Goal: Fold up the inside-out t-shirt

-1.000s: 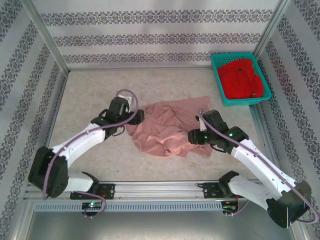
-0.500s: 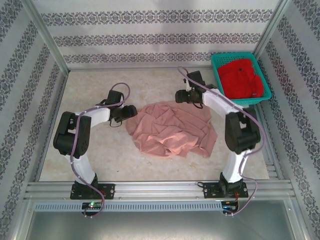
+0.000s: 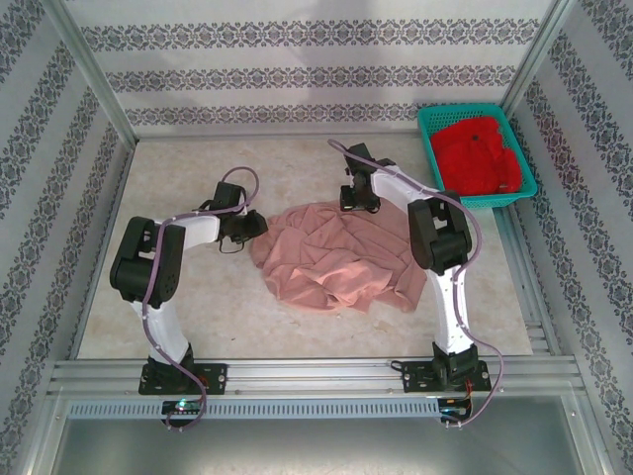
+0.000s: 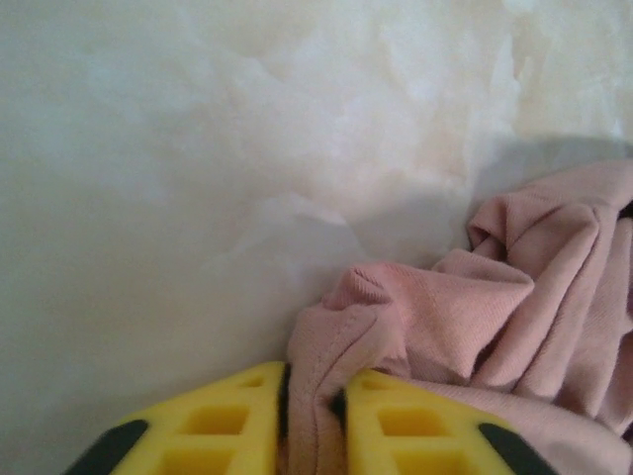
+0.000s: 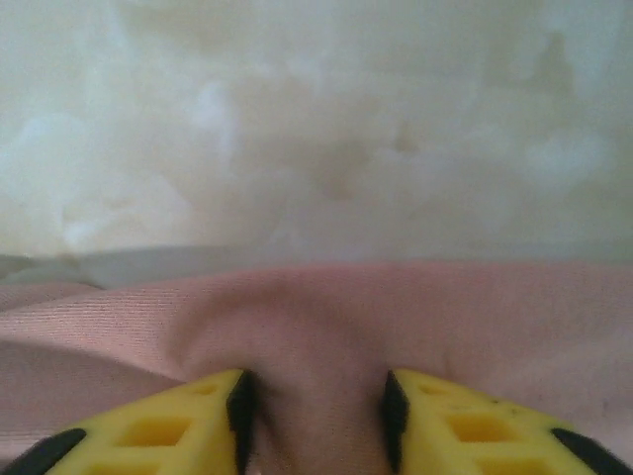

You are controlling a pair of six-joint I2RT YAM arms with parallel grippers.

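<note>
The left gripper (image 4: 315, 406) has clamped onto the inside-out t-shirt (image 3: 336, 252). The right gripper (image 5: 315, 406) has swung toward the table's far edge and is closing on the shirt there.

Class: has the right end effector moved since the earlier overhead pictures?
Yes. The right end effector moved away from the base rail, toward the back wall.

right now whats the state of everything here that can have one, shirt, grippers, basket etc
t-shirt, crumpled in a loose heap, not yet folded
left gripper, shut on a fold at the t-shirt's left edge
right gripper, jaws partly apart astride the t-shirt's far edge, grip unclear
basket, upright at the far right corner, holding the red garment
red garment, bunched up inside the basket
</note>
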